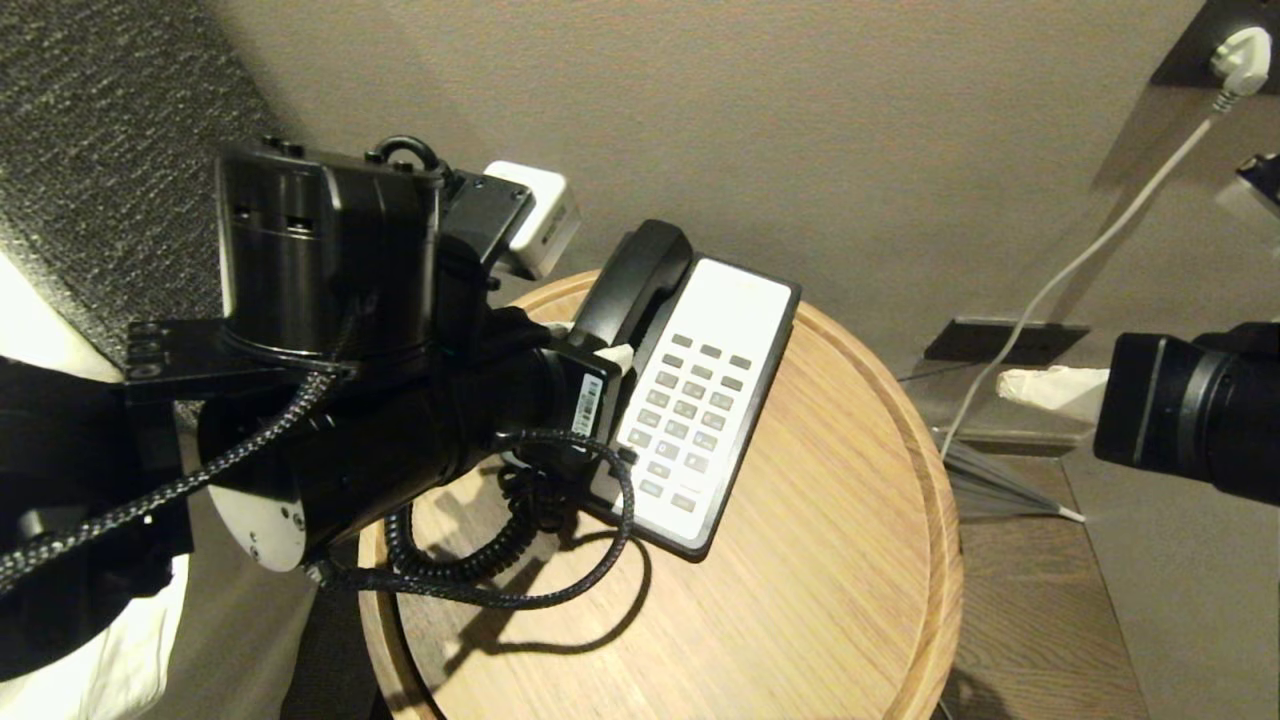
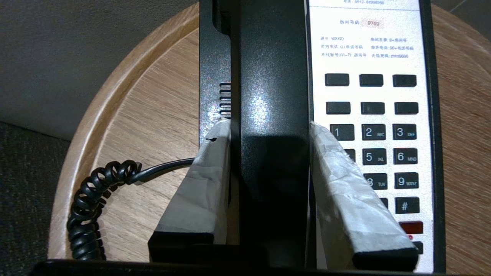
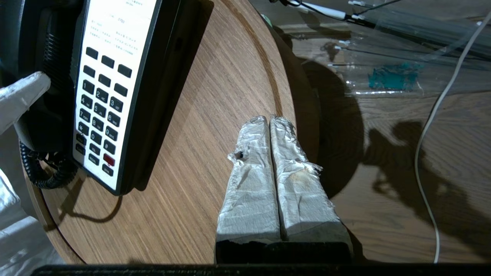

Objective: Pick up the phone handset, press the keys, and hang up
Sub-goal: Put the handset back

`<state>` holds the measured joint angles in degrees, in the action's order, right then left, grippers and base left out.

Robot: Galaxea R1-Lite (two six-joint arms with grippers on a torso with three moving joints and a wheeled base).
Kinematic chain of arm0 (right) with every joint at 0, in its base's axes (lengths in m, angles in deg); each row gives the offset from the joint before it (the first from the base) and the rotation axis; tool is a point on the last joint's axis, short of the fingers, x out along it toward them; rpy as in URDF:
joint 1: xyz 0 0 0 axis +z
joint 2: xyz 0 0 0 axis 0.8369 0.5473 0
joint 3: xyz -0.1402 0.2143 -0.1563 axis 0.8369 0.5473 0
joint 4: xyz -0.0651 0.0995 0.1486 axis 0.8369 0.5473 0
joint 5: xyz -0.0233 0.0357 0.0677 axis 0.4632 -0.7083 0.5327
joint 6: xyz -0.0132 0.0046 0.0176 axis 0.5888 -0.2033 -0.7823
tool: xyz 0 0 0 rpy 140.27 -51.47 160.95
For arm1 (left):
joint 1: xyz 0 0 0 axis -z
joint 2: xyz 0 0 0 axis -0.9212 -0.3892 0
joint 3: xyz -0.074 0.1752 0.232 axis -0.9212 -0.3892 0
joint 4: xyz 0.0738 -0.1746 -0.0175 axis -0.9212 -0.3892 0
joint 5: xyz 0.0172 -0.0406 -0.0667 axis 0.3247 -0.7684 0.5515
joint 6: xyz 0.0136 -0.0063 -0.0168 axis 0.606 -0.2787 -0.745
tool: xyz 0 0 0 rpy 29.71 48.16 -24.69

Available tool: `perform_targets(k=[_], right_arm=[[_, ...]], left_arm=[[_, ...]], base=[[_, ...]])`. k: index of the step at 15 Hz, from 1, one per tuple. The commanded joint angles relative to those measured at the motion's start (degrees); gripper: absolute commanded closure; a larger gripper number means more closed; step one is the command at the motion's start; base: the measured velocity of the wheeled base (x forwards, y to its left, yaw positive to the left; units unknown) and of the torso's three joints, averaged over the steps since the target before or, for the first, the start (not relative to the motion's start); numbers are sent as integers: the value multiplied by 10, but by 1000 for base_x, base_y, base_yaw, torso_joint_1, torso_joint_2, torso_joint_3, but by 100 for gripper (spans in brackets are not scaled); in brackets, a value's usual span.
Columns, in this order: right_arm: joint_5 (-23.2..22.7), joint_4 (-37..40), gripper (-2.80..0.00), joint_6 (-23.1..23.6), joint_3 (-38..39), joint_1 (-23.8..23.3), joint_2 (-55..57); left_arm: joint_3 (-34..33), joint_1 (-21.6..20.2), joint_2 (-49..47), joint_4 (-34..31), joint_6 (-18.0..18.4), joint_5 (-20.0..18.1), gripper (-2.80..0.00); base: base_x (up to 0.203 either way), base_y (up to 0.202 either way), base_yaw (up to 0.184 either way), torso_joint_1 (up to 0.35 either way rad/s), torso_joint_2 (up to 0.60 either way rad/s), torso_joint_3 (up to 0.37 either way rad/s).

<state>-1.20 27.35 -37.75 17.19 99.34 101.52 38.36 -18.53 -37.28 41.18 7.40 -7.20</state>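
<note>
The black phone handset [image 1: 640, 275] lies along the left side of the black-and-white phone base [image 1: 735, 300] on a round wooden table [image 1: 820, 600]. My left gripper [image 1: 590, 342] reaches in from the left. In the left wrist view the gripper [image 2: 269, 128] is shut on the handset [image 2: 272, 88], one taped finger pressed against each side. The grey keys [image 2: 383, 145] sit in the white faceplate beside the handset, with one reddish key [image 2: 411, 227] near the end. The coiled cord [image 2: 92, 203] lies on the table. My right gripper [image 3: 270, 119] is shut and empty over the table's right edge, apart from the keys [image 3: 99, 103].
A white cable [image 1: 1050, 290] runs from a wall plug [image 1: 1240, 50] down to the floor right of the table. Clear plastic wrapping [image 3: 391, 76] lies on the wooden floor. A raised rim [image 1: 940, 520] runs round the table. Bare tabletop lies right of the phone.
</note>
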Motion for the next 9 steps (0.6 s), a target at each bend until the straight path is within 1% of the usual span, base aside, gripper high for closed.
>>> perform_targets(k=[1, 9], right_arm=[[1, 1, 0, -1, 1, 0, -2], [0, -1, 0, -1, 4, 0, -1]], left_arm=[[3, 0, -6, 2, -2, 1, 0], [6, -3, -8, 0, -3, -4, 0]], base=[[0, 0, 0, 0, 0, 0], [0, 0, 0, 0, 0, 0]])
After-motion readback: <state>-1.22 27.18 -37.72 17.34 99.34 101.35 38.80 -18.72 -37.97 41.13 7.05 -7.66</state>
